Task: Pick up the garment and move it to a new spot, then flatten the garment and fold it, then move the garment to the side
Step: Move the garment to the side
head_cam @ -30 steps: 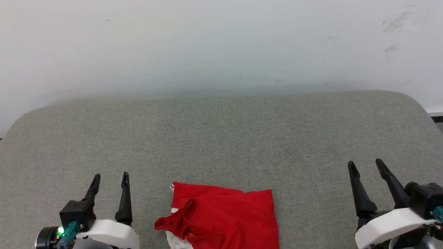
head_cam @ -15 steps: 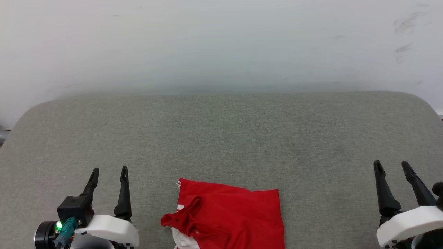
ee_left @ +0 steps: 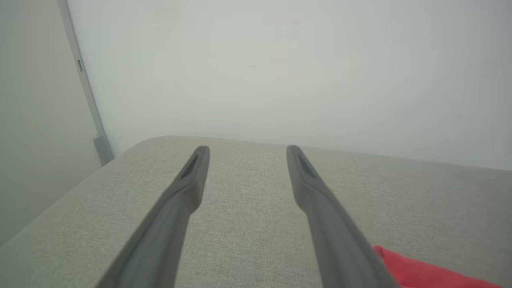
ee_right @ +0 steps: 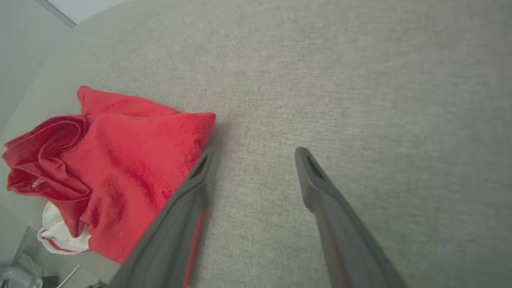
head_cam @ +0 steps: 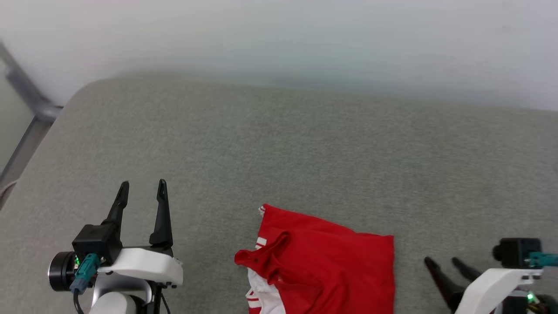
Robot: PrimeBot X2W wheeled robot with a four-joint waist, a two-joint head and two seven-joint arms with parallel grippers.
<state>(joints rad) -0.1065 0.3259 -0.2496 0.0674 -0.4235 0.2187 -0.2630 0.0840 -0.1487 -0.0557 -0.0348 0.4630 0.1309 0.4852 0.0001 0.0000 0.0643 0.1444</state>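
The garment (head_cam: 322, 266) is a red jersey with a bit of white sleeve and striped trim showing, lying crumpled and partly folded near the front edge of the grey padded table (head_cam: 305, 148). Its print is hidden. My left gripper (head_cam: 141, 189) stands open to the garment's left, fingers apart over bare table, nothing between them. My right gripper (head_cam: 442, 261) is low at the lower right, open, just right of the garment's edge. In the right wrist view the garment (ee_right: 116, 168) lies beside the left finger (ee_right: 192, 188). In the left wrist view a red corner of the garment (ee_left: 416, 272) peeks in at lower right.
A pale wall (head_cam: 279, 39) rises behind the table. A grey metal frame post (head_cam: 26, 96) stands at the far left beyond the table's rounded corner. The wide grey surface stretches behind and to the right of the garment.
The head camera has turned left and tilted, shifting the whole picture. My right gripper has dropped lower and now sits close to the garment's right edge. The garment lies as before.
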